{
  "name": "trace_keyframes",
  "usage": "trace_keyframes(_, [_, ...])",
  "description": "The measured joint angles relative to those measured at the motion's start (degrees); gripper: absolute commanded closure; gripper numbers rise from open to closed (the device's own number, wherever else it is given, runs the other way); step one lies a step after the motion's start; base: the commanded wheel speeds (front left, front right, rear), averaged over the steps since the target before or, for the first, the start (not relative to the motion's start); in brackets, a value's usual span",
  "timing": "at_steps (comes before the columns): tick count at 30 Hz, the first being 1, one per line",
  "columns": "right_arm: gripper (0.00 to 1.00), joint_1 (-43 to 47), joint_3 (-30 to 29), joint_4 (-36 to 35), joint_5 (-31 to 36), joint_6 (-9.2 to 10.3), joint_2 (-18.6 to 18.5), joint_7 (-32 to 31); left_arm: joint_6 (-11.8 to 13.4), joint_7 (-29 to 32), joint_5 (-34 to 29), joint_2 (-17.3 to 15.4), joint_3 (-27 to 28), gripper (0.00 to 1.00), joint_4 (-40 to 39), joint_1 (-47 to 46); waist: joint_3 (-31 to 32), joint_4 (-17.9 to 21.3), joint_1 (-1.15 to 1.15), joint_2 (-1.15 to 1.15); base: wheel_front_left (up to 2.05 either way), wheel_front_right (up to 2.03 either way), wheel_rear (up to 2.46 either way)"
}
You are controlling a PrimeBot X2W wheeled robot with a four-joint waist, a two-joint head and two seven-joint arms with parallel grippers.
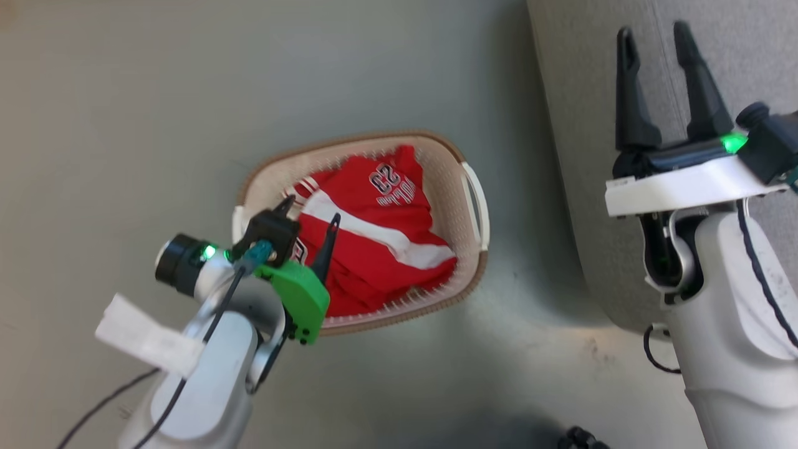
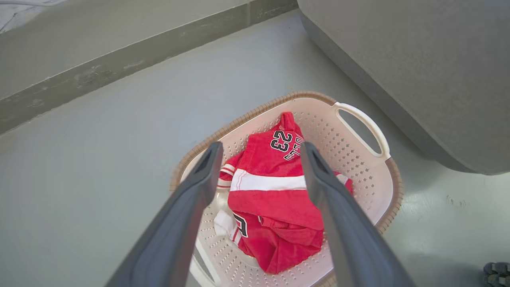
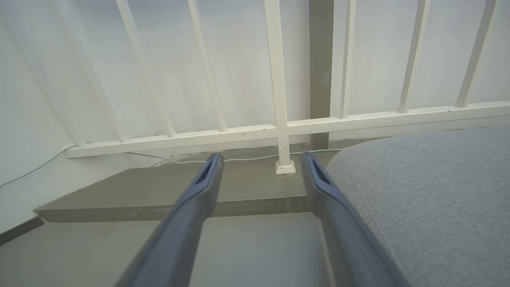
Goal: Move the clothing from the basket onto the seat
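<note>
Clothing (image 1: pixel 380 237), a crumpled red basketball jersey with white stripes, is not yet in my grasp. My left gripper (image 1: pixel 310 211), fingers spread wide and empty, hangs over it at the centre of the frame, where it lies in the small cream perforated plastic basket (image 1: pixel 349 138). My right gripper (image 1: pixel 653 34), equally wide and empty, sits at the upper right over the large grey woven-fabric seat (image 1: pixel 586 187). By my judgement, grasping, lifting and carrying all remain.

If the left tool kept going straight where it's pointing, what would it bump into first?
Most likely the red clothing lying in the basket: the left tool points straight at it, open. Depth is unclear.
</note>
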State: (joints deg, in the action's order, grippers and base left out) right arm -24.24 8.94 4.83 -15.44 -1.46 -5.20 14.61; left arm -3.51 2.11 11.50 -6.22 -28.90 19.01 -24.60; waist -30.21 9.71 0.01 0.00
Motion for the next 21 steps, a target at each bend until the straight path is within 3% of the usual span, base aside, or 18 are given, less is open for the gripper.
trace_keyframes(21, [0.0,-5.7,-0.1,-2.7,-1.8,-1.16,2.1,0.0,-2.2,8.4,-3.1,-2.4,-1.4,0.0,15.4,-12.8,-15.1,8.8,0.0,0.0,0.0,0.0,0.0])
